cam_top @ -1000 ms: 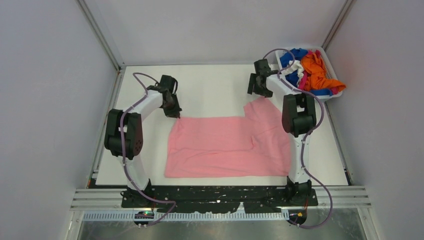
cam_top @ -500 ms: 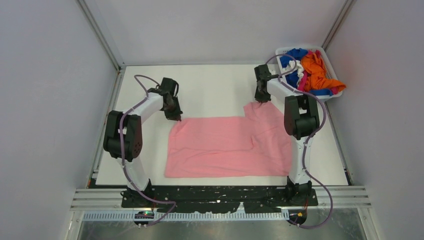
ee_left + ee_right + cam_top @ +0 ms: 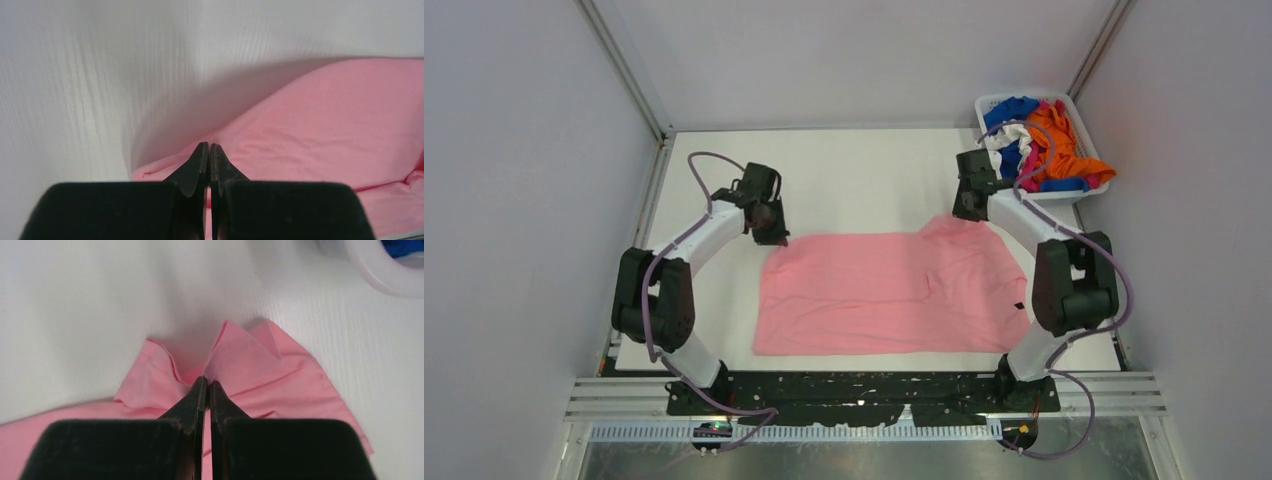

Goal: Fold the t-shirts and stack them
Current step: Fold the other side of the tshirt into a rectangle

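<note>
While the pink t-shirt (image 3: 884, 295) lay spread on the table (image 3: 864, 165), left gripper (image 3: 775, 238) pinched tight on its far-left corner, right gripper (image 3: 964, 212) likewise far-right.

White slotted basket (image 3: 1079, 193) sits at the far right corner of the desk (image 3: 864, 170), its rim showing at top right in the right wrist view (image 3: 380, 275). Desk top is plain white. Grey wall panels (image 3: 854, 60) on three sides. Black mounting plate (image 3: 864, 395) and aluminium rail (image 3: 1124, 395) run along the near edge.
</note>
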`<state>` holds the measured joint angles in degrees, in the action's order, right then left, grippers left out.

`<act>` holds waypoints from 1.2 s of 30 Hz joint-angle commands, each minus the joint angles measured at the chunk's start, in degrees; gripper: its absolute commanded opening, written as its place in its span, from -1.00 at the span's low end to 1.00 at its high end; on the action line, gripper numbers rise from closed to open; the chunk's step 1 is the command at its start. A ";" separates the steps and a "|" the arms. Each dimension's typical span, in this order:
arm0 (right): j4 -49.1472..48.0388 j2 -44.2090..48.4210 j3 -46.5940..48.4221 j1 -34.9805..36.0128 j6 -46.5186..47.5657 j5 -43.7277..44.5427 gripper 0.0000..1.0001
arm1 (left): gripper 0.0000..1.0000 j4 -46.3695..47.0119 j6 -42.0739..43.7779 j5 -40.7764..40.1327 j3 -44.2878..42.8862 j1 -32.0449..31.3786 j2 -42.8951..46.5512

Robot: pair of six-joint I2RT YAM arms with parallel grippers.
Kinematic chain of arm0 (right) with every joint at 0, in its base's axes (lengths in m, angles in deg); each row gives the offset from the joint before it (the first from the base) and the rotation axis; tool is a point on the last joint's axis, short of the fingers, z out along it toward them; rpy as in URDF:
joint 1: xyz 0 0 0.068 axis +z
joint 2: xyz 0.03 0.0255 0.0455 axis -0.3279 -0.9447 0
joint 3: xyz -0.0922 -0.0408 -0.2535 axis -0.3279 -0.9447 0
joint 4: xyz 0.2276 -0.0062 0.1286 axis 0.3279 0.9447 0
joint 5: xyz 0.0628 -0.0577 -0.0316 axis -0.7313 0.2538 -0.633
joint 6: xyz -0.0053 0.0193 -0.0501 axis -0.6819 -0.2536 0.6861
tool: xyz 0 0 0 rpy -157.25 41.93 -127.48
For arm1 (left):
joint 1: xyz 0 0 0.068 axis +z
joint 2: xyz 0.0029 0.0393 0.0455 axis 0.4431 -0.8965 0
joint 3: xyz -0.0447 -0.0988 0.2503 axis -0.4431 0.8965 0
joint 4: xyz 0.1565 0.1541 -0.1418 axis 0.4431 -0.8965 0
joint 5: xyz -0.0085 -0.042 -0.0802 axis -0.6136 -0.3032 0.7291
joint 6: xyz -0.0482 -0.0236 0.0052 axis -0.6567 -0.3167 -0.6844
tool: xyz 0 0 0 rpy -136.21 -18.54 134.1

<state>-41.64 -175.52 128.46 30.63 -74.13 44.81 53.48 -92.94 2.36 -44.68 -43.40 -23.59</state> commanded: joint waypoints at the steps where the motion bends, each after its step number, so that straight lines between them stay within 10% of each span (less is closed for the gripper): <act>1: -4.43 12.97 -10.06 0.04 -0.89 -0.60 -0.89 | -1.00 3.76 2.19 -0.03 3.89 -1.87 6.21; 15: 14.02 45.44 -23.75 6.77 -1.78 6.98 -0.90 | -1.00 8.06 0.54 -2.89 19.37 -4.43 24.35; 26: 28.16 51.75 -30.01 15.93 -10.90 5.88 -0.88 | -0.99 9.39 -1.59 -3.15 29.25 -4.43 30.09; 31: 33.06 52.20 -31.72 19.33 -15.21 -1.76 -0.37 | -0.37 5.98 -4.51 -7.64 31.06 -4.43 31.49; 36: 36.28 55.62 -30.98 19.71 -12.13 -8.41 0.31 | 0.65 -6.06 -10.34 -21.64 25.66 -4.43 34.22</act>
<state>-9.23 -123.70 96.07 49.95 -86.41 41.64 55.54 -97.84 -7.30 -13.88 -47.71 7.32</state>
